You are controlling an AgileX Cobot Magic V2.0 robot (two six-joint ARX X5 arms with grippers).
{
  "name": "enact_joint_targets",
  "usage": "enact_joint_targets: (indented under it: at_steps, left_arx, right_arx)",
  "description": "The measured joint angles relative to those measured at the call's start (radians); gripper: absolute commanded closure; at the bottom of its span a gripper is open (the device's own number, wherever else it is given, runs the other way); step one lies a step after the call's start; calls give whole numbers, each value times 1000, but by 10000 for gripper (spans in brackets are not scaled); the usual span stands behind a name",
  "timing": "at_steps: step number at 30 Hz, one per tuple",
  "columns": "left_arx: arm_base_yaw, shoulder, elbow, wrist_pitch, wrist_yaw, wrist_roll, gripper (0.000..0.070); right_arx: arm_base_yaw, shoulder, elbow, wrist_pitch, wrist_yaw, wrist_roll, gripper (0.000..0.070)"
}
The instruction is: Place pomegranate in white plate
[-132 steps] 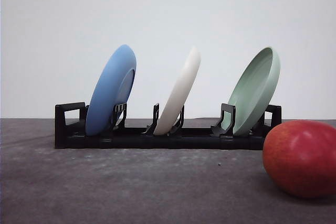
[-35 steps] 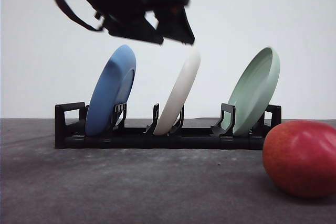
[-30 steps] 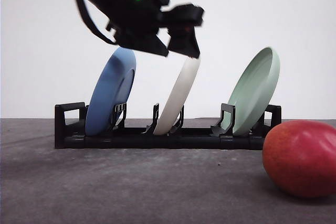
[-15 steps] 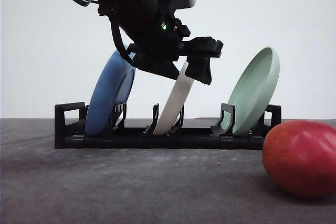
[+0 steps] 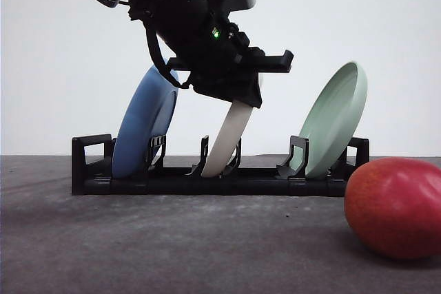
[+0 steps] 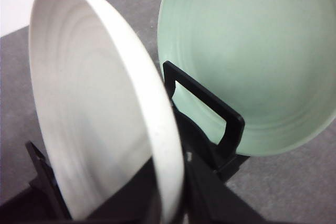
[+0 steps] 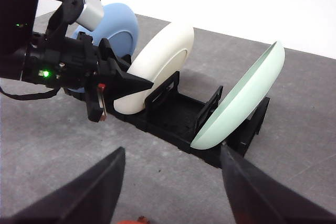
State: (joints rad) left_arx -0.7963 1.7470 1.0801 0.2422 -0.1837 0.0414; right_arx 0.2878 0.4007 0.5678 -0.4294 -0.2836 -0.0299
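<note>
Left hand (image 5: 238, 77) straddles plate (image 5: 231, 132) rim in rack (image 5: 207, 180), closure unclear. Right hand (image 7: 170, 192) gapes. Pomegranate (image 5: 394, 208) sits on worktop (image 5: 172, 246): probably firm, smooth, heavy; best grasped across middle.

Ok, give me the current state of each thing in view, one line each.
white plate: tilted in the rack's middle slot, left gripper astride its rim
blue plate: racked, untouched
pale green plate: racked, untouched
pomegranate: on the table, untouched
right gripper: open, holding nothing
</note>
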Motion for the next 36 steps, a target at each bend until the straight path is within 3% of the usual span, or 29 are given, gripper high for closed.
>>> enact_joint_targets:
  at_steps: [14,29,36]
  left_arx:
    - [1,-43,0,1,-1,-167,690]
    - [4,-176,0,-42,5,-221,690]
    - [0,-259,0,-122,99,-297,690]
  right_arx:
    - [0,0,0,0,0,0,333]
    - [0,0,0,0,0,0,333]
    - [0,0,0,0,0,0,333]
